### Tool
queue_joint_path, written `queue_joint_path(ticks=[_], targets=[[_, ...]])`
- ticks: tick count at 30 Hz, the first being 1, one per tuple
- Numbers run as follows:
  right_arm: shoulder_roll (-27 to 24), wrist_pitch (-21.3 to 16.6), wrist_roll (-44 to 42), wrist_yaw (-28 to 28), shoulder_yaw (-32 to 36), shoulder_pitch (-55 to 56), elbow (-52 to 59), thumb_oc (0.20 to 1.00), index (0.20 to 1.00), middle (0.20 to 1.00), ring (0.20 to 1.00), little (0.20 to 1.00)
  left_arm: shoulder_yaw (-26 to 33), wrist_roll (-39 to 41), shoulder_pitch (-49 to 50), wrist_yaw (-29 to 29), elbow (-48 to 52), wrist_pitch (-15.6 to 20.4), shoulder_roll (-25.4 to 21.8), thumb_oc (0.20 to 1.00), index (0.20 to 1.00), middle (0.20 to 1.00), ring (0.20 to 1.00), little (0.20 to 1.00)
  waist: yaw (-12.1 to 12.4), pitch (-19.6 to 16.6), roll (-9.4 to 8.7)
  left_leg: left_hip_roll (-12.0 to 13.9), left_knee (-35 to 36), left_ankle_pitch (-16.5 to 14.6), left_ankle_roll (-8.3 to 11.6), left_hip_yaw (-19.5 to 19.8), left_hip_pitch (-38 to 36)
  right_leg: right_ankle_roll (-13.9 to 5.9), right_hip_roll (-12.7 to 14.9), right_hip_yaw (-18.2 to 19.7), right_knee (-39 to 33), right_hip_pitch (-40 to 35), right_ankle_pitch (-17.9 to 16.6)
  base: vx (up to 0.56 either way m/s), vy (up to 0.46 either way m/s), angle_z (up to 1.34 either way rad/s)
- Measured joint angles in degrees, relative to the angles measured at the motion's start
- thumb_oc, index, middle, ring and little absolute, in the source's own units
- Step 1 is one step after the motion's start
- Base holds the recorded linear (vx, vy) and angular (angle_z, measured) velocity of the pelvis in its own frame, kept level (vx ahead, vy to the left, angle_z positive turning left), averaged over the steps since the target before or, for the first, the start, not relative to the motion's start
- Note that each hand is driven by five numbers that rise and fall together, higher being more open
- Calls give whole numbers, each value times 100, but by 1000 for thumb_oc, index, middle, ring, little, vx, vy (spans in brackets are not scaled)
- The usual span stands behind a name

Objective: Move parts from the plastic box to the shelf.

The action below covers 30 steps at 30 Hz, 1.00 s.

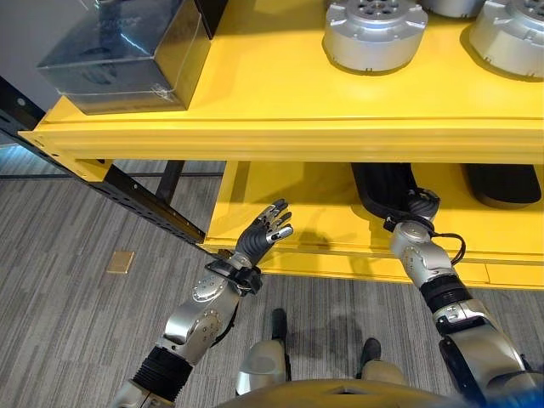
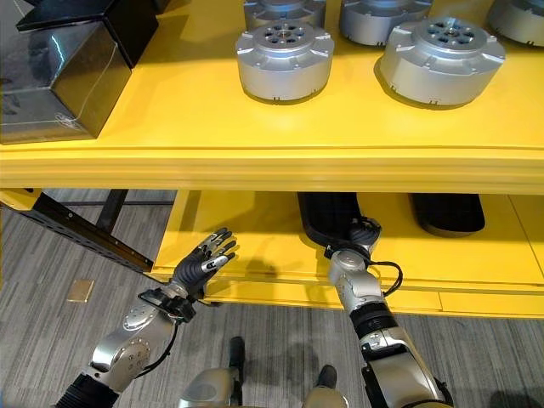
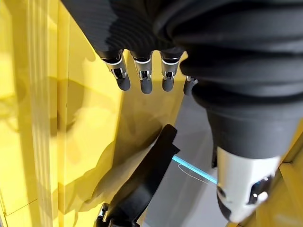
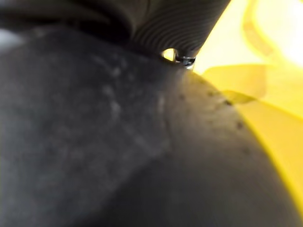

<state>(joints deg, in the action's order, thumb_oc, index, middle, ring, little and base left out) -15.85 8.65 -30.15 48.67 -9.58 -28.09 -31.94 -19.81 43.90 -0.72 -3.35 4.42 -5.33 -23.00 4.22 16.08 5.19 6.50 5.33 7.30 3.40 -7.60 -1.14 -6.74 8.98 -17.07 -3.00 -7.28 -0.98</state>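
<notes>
The yellow shelf [image 2: 280,127] spans the whole scene, its upper deck carrying a dark plastic box [image 2: 59,72] at the far left and several round silver parts [image 2: 283,59] set out in a row to the right of it, and the left robot hand is empty. On the lower deck [image 2: 255,246] two flat black objects lie: one black tray-like piece [image 2: 327,217] near the middle and another [image 2: 446,212] further right. The right robot hand [image 2: 361,231] reaches under the upper deck and rests against the near end of the middle black piece; its fingers are hidden against it, so I cannot tell whether they grip. The left robot hand [image 1: 265,229] hovers by the lower deck's near edge with fingers spread and relaxed, holding nothing. To do this step well, the right arm likely needs to draw back low and level, clearing the upper deck's front lip before rising, while the left stays well apart.
</notes>
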Motion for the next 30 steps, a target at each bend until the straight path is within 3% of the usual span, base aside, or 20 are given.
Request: queue_joint_path(ticks=[15, 22, 28, 30], targets=[[-130, 98, 8, 91, 25, -627, -782, 200, 200, 200, 200, 200, -54, 60, -15, 120, -1, 0, -40, 1000, 1000, 1000, 1000, 1000, 18, 17, 15, -5, 0, 0, 0, 35, 8, -6, 1, -45, -12, -20, 5, 0, 0, 0], [-561, 160, 226, 23, 35, -948, -980, 200, 200, 200, 200, 200, -104, 265, -60, 122, -1, 4, -55, 1000, 1000, 1000, 1000, 1000, 76, 290, 172, -14, -2, 13, 5, 89, 32, -5, 6, -94, -8, -26, 8, 0, 0, 3], [-566, 161, 236, -94, 231, -1069, -1228, 200, 200, 200, 200, 200, -270, 277, -153, 123, -1, 117, -104, 1000, 1000, 1000, 1000, 1000, 146, 327, 181, -35, -3, 12, 4, 115, 40, -15, 28, -111, 15, -22, 34, 0, 0, 0], [-594, 161, 244, -124, 232, -1216, -1308, 200, 200, 200, 200, 200, -270, 281, -181, 123, -2, 120, -139, 1000, 1000, 1000, 1000, 1000, 135, 492, 230, -35, -46, 12, 4, 132, 53, -11, 40, -110, 82, -2, 45, 0, 0, 0]])
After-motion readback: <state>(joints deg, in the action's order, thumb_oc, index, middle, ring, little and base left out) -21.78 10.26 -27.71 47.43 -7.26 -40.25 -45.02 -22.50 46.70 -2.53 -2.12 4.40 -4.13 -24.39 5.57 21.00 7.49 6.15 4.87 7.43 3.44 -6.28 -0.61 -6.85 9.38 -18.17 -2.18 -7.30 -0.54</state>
